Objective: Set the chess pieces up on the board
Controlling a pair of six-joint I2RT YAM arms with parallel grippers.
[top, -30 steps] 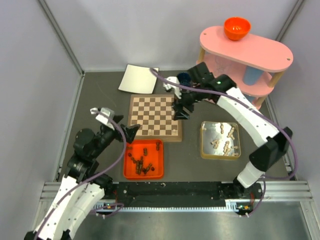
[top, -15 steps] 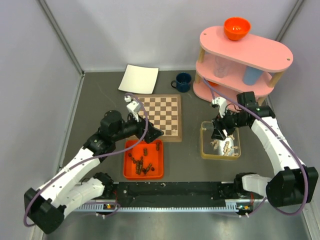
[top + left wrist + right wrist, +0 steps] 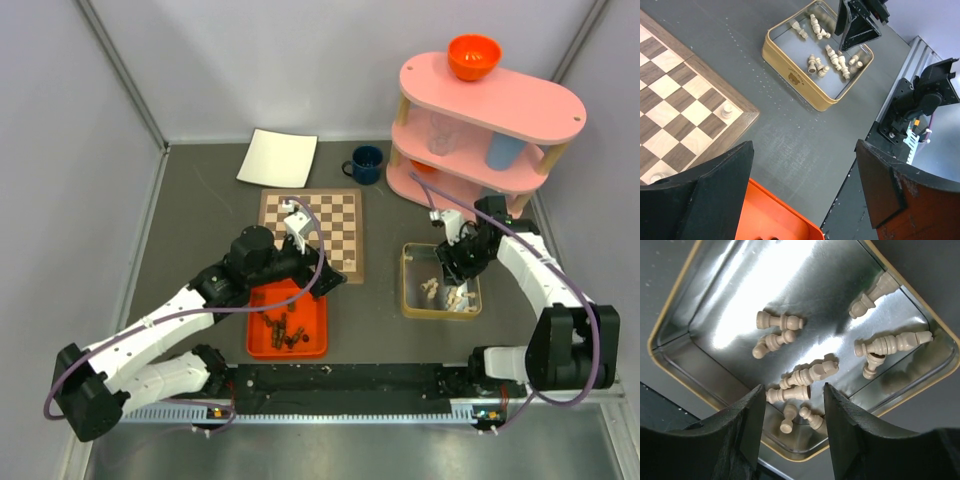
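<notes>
The board (image 3: 310,232) lies at the table's middle; in the left wrist view two pale chess pieces (image 3: 727,109) stand on squares by the board's (image 3: 670,95) rim. Dark chess pieces (image 3: 283,327) lie in an orange tray (image 3: 318,345). Pale chess pieces (image 3: 810,374) lie loose in a gold-rimmed tin (image 3: 670,365). My left gripper (image 3: 328,283) hangs open and empty between the tray's far right corner (image 3: 790,220) and the board. My right gripper (image 3: 792,390) is open low over the tin (image 3: 408,290), its fingers either side of several lying pieces, holding none.
A white sheet (image 3: 278,158) and a blue mug (image 3: 366,164) sit behind the board. A pink three-tier shelf (image 3: 530,100) at the back right carries an orange bowl (image 3: 473,55) and a blue cup (image 3: 505,150). Grey walls close in the table.
My right arm went from the board's right edge to the tin, sank into it, and its jaws narrowed. My left arm reached right, to the tray's far right corner.
</notes>
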